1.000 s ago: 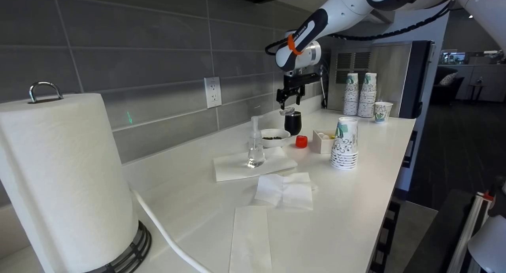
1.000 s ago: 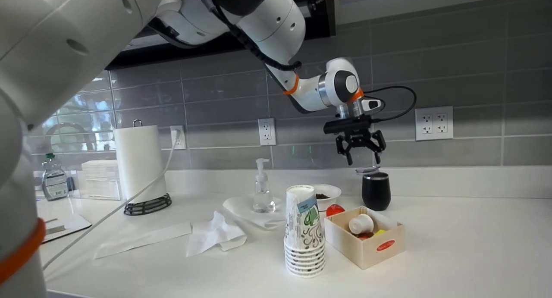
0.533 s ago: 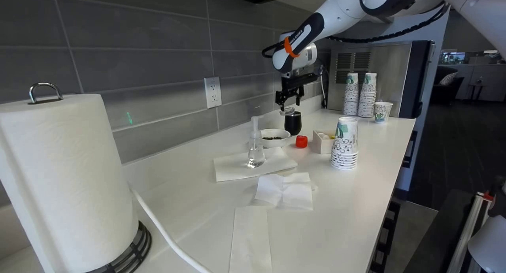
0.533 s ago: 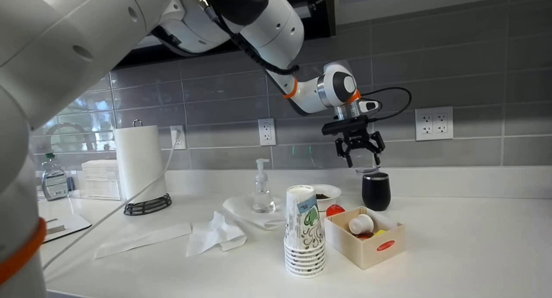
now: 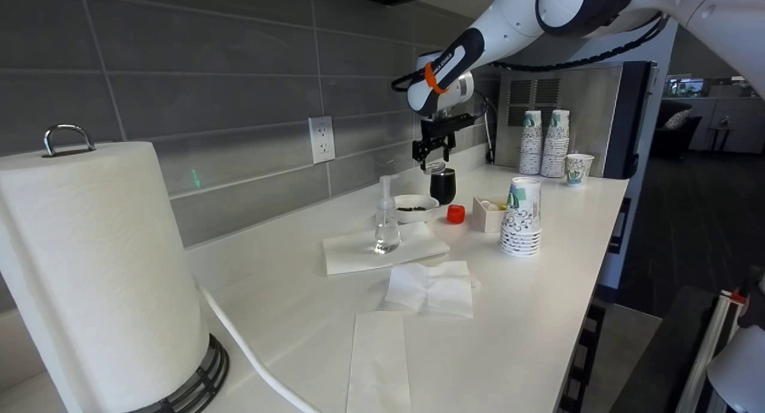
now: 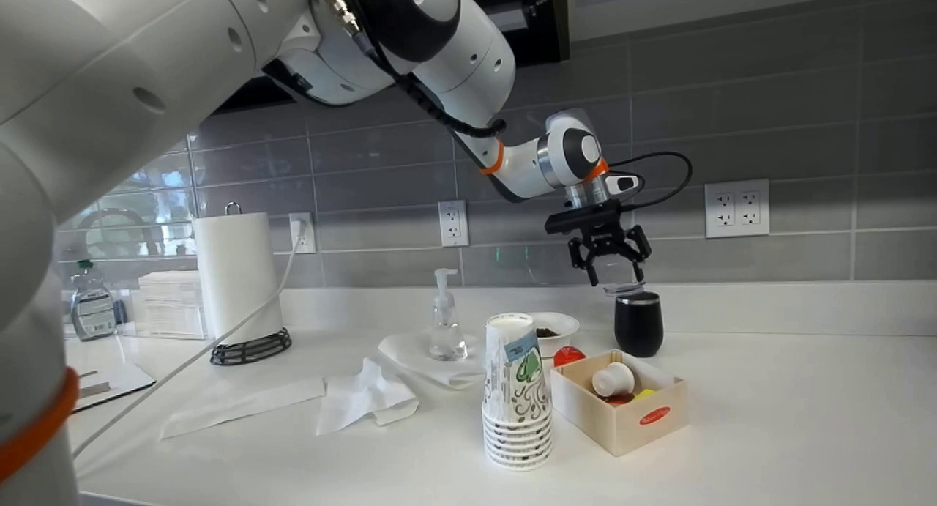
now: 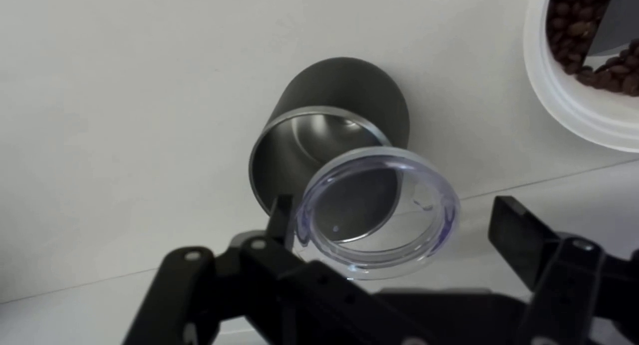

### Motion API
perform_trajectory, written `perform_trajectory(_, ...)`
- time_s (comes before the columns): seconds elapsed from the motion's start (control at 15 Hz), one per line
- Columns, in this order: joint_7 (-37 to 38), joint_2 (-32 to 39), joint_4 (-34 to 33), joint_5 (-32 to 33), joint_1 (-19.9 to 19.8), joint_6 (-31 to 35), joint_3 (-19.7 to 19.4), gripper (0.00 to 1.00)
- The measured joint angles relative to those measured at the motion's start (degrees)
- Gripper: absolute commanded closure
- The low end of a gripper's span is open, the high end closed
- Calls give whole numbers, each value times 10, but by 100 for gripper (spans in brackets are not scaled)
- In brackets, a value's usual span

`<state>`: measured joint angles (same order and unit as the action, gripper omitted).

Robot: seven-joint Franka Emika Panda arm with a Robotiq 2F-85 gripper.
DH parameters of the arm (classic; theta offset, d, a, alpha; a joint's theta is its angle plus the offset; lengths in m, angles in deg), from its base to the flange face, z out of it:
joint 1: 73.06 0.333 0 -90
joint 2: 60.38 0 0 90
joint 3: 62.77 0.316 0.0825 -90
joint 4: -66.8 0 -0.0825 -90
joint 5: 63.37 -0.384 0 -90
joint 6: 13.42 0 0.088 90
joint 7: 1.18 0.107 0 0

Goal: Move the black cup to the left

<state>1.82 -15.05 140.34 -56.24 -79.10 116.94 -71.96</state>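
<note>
While the black cup (image 6: 639, 329) stands upright on the white counter (image 6: 790, 403), near the pale backsplash strip (image 6: 790, 308) at twelve o'clock, other items sit on its six-to-nine side (exterior view; clock read from the cup, twelve = picture top). White bowl (image 6: 569, 332): nine, near. Red object (image 6: 567, 356): between eight and nine. Stack of paper cups (image 6: 517, 389): eight, farther out. Open wooden box (image 6: 635, 427): six, near. Toward three the counter runs on to the picture's edge. In an exterior view its front edge (image 5: 588, 281) lies at four o'clock from the cup, well apart.

Tool: gripper (image 6: 616, 280) hangs at eleven o'clock from the cup, fingers downward and spread wide, tips above the rim and apart from it. In the wrist view a clear round piece (image 7: 378, 212) shows between the fingers, overlapping the cup's mouth toward four to five; lid or glass, cannot tell, nor what supports it. The finger at its nine o'clock is close, contact undetermined; the finger at its three stands off.
</note>
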Motion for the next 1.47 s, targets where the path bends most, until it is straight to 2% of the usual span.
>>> perform_trajectory(0.53,32,29,-39,13,10,-15,-18,0)
perform_trajectory(1.47,60,54,-75,14,9,-27,-21,0)
